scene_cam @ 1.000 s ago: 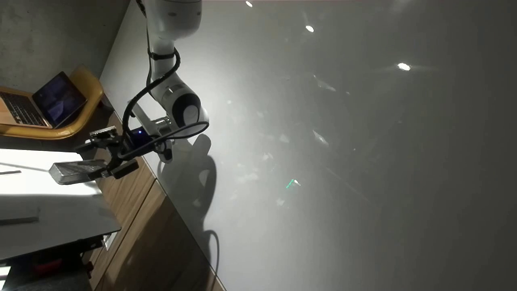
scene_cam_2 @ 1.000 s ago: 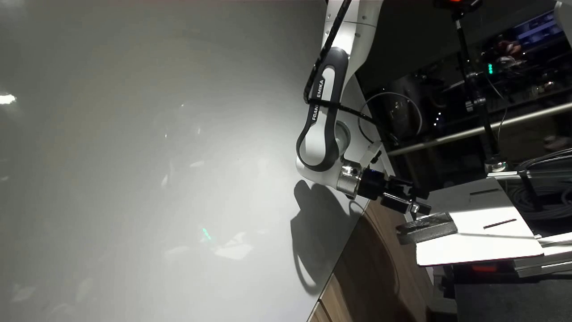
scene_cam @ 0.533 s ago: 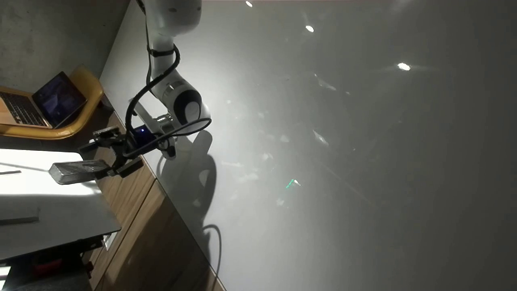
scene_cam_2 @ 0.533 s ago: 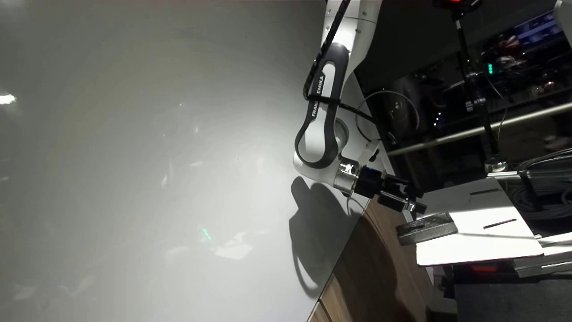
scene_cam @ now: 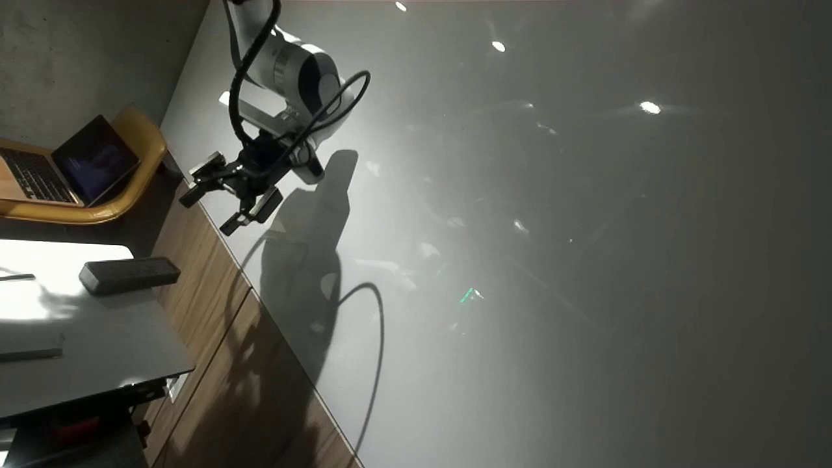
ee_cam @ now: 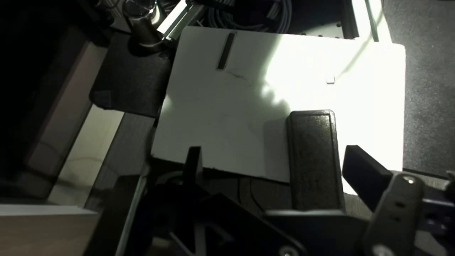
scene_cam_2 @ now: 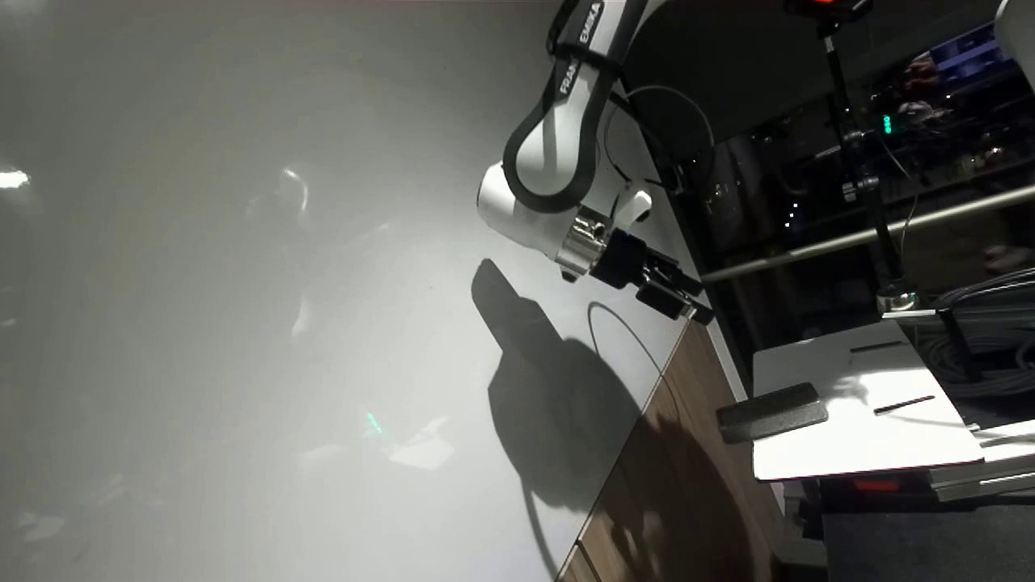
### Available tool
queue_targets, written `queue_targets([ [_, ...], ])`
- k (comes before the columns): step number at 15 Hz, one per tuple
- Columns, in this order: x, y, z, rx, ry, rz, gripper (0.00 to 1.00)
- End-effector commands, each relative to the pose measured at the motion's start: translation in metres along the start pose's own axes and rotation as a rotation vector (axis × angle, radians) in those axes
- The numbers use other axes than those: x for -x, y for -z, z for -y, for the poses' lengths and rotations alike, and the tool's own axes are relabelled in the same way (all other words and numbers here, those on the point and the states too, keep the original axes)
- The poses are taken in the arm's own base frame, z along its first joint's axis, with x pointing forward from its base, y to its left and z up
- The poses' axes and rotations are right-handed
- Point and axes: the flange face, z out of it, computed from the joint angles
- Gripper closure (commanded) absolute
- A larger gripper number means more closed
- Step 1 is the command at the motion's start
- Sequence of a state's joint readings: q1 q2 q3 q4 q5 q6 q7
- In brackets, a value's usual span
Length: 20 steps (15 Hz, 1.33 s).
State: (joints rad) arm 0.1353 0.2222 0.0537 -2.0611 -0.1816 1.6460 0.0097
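A dark grey oblong block (scene_cam: pixel 130 275) lies on a pale flat panel (scene_cam: pixel 84 344), with one end over the panel's edge. The block also shows in an exterior view (scene_cam_2: pixel 772 414) and in the wrist view (ee_cam: pixel 314 156). My gripper (scene_cam: pixel 209 213) is open and empty, clear of the block, up and to the right of it in that exterior view. In the wrist view the open gripper (ee_cam: pixel 273 156) has the block between its fingers in the picture, closer to the right finger (ee_cam: pixel 366 174), but beyond them. The block's near end is hidden behind the gripper body.
A laptop (scene_cam: pixel 97 159) sits on a yellow chair (scene_cam: pixel 146 162). A large pale grey surface (scene_cam: pixel 520 325) borders a brown wooden strip (scene_cam: pixel 195 260). A black stand (scene_cam_2: pixel 857 162) and coiled cables (scene_cam_2: pixel 986 356) are beyond the panel. The panel has narrow slots.
The arm and gripper have moved up and away from the block in both exterior views. The gripper stays open, and the block has not moved. The arm's shadow has shifted.
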Motion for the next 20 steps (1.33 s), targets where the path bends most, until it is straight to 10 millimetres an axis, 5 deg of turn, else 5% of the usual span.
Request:
queue_targets([
  [1, 0.06, 0.059, -0.008, 0.039, -0.035, -0.188, 0.0],
  [5, 0.107, 0.12, -0.015, 0.05, -0.077, -0.403, 0.0],
  [9, 0.129, 0.146, -0.015, 0.032, -0.123, -0.531, 0.0],
  [17, 0.157, 0.138, -0.03, -0.098, -0.346, -0.709, 0.0],
  [18, 0.143, 0.146, -0.03, -0.068, -0.299, -0.678, 0.0],
  [20, 0.149, 0.14, -0.031, -0.076, -0.324, -0.682, 0.0],
])
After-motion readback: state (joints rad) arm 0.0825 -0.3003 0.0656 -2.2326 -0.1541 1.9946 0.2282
